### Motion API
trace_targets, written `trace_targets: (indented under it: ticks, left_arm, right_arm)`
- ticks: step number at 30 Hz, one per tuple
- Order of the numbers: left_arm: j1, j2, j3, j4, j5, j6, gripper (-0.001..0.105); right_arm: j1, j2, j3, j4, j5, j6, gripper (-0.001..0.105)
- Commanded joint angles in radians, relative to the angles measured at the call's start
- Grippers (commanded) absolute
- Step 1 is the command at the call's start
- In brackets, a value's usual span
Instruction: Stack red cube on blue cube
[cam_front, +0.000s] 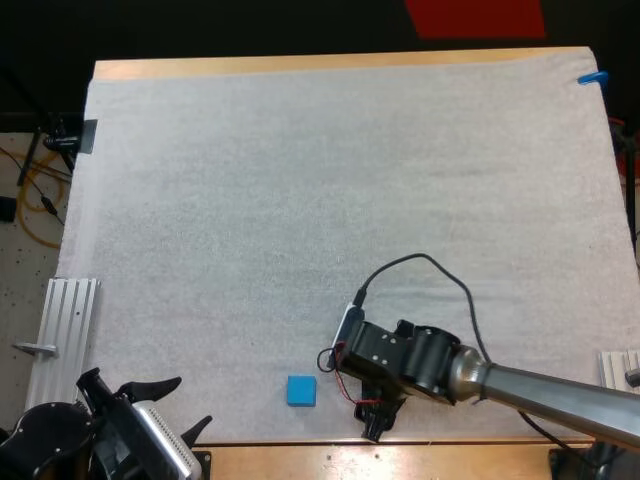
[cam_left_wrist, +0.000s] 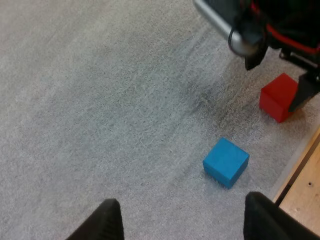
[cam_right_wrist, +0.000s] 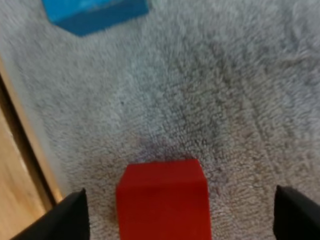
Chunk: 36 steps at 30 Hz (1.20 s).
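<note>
L gripper (cam_left_wrist: 186, 220): fingers wide apart, nothing btwn them, hanging above the white mat (cam_front: 300, 200) near my side of the table (cam_front: 300, 66); blue cube (cam_left_wrist: 226, 162) sits on the mat a bit ahead of it, flat, close to the mat's near edge where the wood strip shows. R gripper (cam_right_wrist: 184, 215): also spread wide, low over the mat; red cube (cam_right_wrist: 162, 200) sits on the mat btwn its two fingers, w/ a gap of bare mat on each side, so not clamped. From the L wrist view, red cube is beside the blue one, apart from it, both on the mat, neither on top of the other; R gripper's fingers flank the red one. In the high view, blue cube lies just left of R gripper's body; red cube is hidden under that gripper there.
</note>
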Motion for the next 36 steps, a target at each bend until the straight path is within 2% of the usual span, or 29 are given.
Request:
trace_targets:
  ticks: [1, 10, 12, 14, 16, 19, 23, 28, 36]
  left_arm:
    - [-0.005, 0.004, -0.001, 0.007, 0.007, 0.000, 0.052]
    - [-0.005, 0.004, -0.001, 0.007, 0.007, 0.000, 0.052]
    - [-0.005, 0.004, -0.001, 0.007, 0.007, 0.000, 0.052]
    - [-0.005, 0.004, -0.001, 0.007, 0.007, 0.000, 0.052]
    - [-0.005, 0.004, -0.001, 0.007, 0.007, 0.000, 0.052]
    - [-0.005, 0.004, -0.001, 0.007, 0.007, 0.000, 0.052]
    - [-0.005, 0.004, -0.001, 0.007, 0.007, 0.000, 0.052]
    - [-0.005, 0.004, -0.001, 0.007, 0.007, 0.000, 0.052]
    - [-0.005, 0.004, -0.001, 0.007, 0.007, 0.000, 0.052]
  right_arm:
    - [-0.003, 0.020, 0.008, -0.008, 0.000, -0.017, 0.073]
    - [-0.003, 0.074, 0.049, -0.050, 0.000, -0.017, 0.073]
    - [-0.003, 0.074, 0.048, -0.050, 0.000, -0.019, 0.070]
    - [-0.003, 0.074, 0.048, -0.050, 0.000, -0.020, 0.060]
    - [-0.003, 0.074, 0.048, -0.050, 0.000, -0.020, 0.042]
    - [-0.003, 0.074, 0.041, -0.041, 0.000, -0.024, 0.029]
    - [-0.003, 0.068, -0.005, 0.025, 0.014, -0.052, 0.028]
    - [-0.003, 0.065, -0.143, 0.120, 0.027, -0.084, 0.028]
    - [-0.001, 0.065, -0.308, 0.159, 0.016, -0.140, 0.028]
